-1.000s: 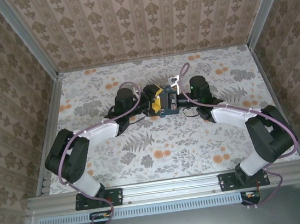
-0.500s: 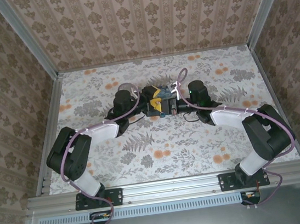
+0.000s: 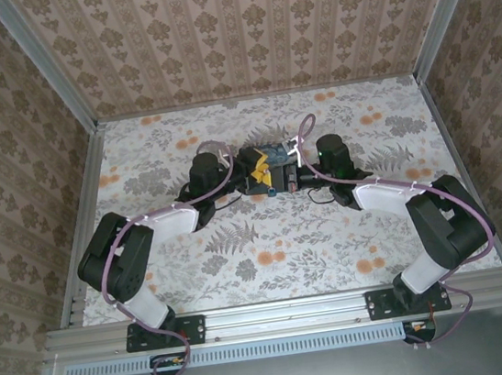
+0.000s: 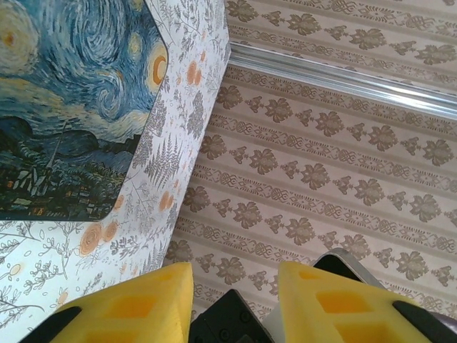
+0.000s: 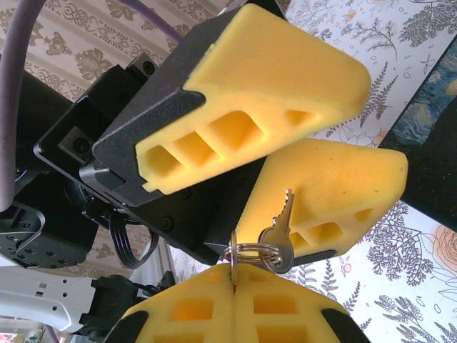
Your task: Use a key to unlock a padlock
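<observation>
On the overhead feed I had both arms reaching in to the middle of the floral table [image 3: 270, 259]. The left gripper [image 3: 256, 170] and the right gripper [image 3: 290, 175] sat nose to nose, just beside each other.

Through the right wrist camera, the right gripper's yellow pads [image 5: 285, 314] were pressed flat together on the key ring [image 5: 248, 251] — no gap between them that I could see. The key [image 5: 280, 232] stood up from the ring with its blade pointing away from the pads. It lay against the lower of the left gripper's two yellow fingers [image 5: 271, 86].

Those left fingers were spread well apart, and I saw nothing held between their tips. The left wrist camera showed the same wide gap. A black part sat low in that gap — I could not tell what it was.

Beyond the fingers in that view, a dark blue swirl-print mat [image 4: 64, 107] lay flat on the table, its cut corner near the patterned wall [image 4: 321, 164].
</observation>
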Tool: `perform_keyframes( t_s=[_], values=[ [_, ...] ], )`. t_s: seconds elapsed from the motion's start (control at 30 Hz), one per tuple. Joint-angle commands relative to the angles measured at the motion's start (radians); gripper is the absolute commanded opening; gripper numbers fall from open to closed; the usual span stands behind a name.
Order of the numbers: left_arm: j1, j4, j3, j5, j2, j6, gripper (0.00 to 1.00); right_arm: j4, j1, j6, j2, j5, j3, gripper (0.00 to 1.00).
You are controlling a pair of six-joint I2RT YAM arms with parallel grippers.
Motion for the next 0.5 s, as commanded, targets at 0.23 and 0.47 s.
perform_keyframes(
  t_s=[0.23, 0.47],
  values=[
    [0.008, 0.029, -0.016, -0.010, 0.009, 0.026, 0.28, 0.030, -0.007, -0.006, -0.020, -0.005, -0.005, 0.00],
    [0.009, 0.018, -0.021, -0.027, 0.007, 0.036, 0.21, 0.039, -0.008, -0.005, -0.016, -0.007, -0.007, 0.00]
  ],
)
